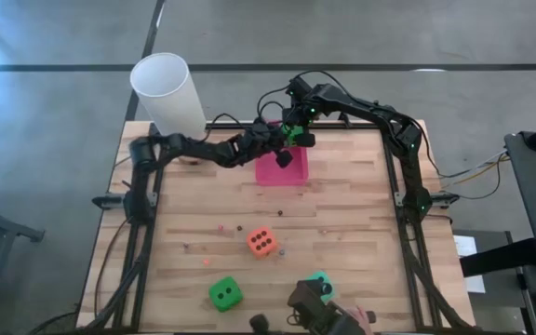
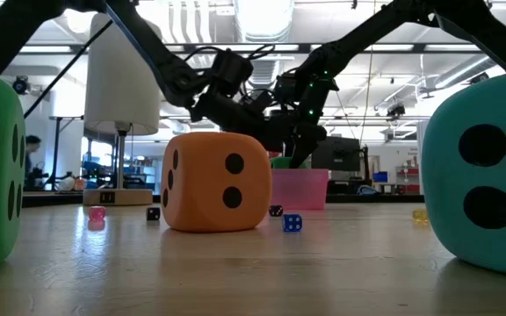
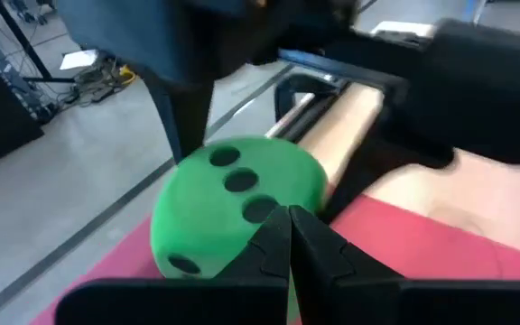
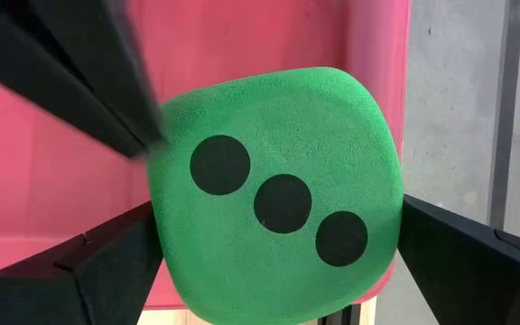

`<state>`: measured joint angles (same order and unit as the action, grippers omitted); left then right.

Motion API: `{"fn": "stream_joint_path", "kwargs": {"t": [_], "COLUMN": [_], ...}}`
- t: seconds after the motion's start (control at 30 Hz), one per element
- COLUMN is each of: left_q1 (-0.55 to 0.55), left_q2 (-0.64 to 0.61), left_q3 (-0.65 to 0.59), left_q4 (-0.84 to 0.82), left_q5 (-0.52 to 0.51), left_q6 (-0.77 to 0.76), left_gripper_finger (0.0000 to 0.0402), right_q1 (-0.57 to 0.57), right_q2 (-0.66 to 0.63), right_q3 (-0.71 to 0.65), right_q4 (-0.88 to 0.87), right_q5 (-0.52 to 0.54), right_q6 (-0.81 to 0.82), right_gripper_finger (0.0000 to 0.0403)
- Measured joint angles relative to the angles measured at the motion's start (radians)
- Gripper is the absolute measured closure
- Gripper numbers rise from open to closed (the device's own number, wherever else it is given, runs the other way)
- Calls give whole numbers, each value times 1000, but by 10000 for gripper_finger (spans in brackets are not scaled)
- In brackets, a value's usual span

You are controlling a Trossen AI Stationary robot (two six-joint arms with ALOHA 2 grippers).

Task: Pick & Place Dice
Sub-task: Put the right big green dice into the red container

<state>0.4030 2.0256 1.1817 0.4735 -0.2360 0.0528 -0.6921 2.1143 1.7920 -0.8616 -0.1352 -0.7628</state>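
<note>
We find the right gripper (image 4: 278, 262) holding a green die (image 4: 278, 203) between wide-set jaws above the pink bin (image 1: 280, 170) at the table's far edge. The left gripper (image 3: 289, 236), jaws closed and empty, crowds beside it. Risk: on release the die may strike the left fingers or bin rim and bounce out.

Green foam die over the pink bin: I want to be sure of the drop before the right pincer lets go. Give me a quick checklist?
1. Bright green foam die with dark pips sits between the right pincer's fingers: ok.
2. Die above the pink plastic bin: ok.
3. Left pincer shut, right beside the die: not ok, crowding.
4. Bin empty inside: cannot tell.
5. Orange-red foam die, second green die and teal die wait on the wooden table: ok.
</note>
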Motion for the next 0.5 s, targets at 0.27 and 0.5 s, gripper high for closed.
{"fn": "stream_joint_path", "kwargs": {"t": [0.27,0.5], "left_q1": [25,36], "left_q2": [11,28], "left_q3": [17,12], "left_q4": [-10,-24], "left_q5": [5,49], "left_q6": [0,0], "left_gripper_finger": [396,396], "right_q1": [0,0], "right_q2": [-1,-1], "right_q3": [0,-1], "right_q4": [1,-1], "right_q5": [-4,-3], "right_q6": [2,3], "right_gripper_finger": [3,3]}}
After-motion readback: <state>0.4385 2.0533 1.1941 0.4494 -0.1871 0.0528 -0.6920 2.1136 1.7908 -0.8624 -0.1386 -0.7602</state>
